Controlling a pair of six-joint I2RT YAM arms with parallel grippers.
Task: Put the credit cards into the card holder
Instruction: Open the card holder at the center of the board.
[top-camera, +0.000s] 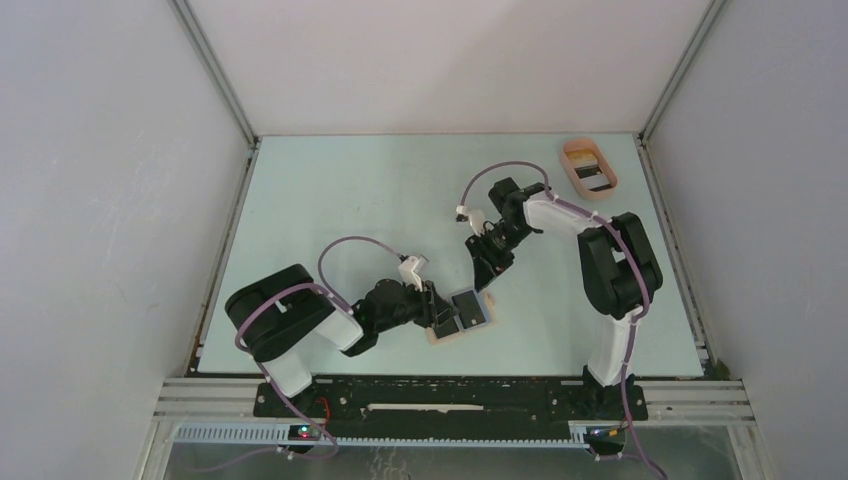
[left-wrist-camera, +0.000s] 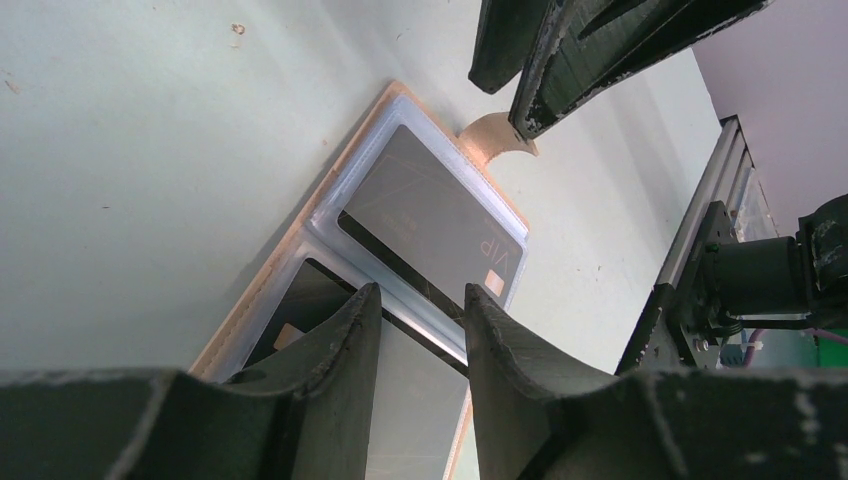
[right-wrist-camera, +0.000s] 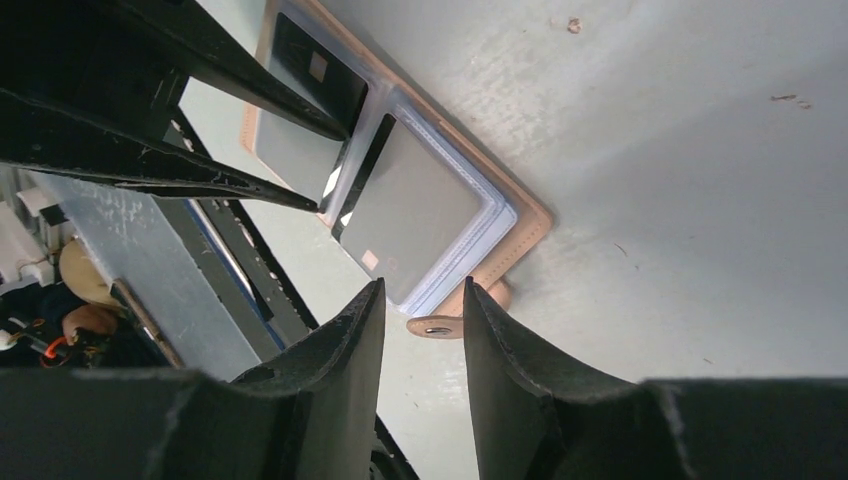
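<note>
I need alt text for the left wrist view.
An open tan card holder lies on a pale table, a dark card marked VIP in its clear sleeve. The jaws of the left gripper stand apart at its near end; the right gripper hangs over its far end.

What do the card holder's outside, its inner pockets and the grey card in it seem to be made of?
Card holder, outside: tan leather or imitation, matte, with stitching along the edge.
Pockets: clear soft plastic, glossy; the card shows through.
Grey card: probably rigid plastic, smooth, slightly shiny, printed VIP.
</note>
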